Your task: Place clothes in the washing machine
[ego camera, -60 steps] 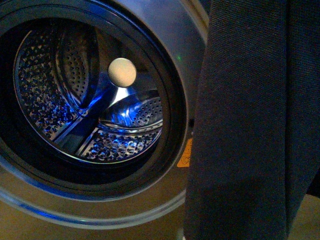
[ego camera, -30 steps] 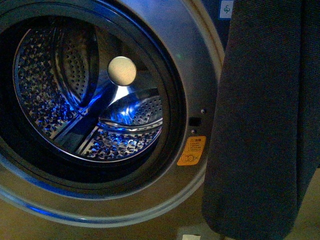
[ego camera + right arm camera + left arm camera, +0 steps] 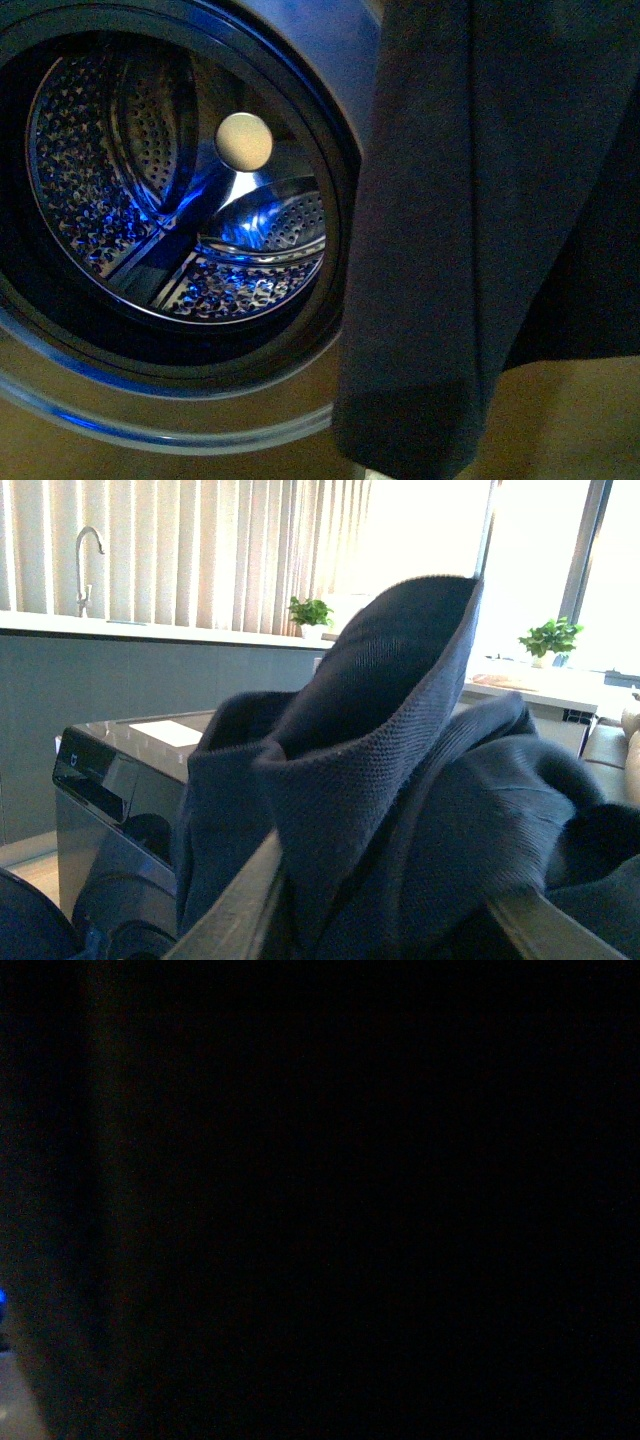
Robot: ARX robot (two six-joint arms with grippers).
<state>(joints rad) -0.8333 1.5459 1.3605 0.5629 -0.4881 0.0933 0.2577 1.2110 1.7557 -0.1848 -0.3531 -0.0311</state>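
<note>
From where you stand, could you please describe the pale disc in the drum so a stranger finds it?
Inside the washing machine, find the perforated drum. Where its ribs meet sits the disc: smooth, round and cream amid blue-lit metal.

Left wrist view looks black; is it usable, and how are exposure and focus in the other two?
Left wrist view: dark, nothing readable. Front view: dim, blue cast, blue glints on the drum of the washing machine, navy garment near the lens slightly soft. Right wrist view: windows blown out, garment blurred.
</note>
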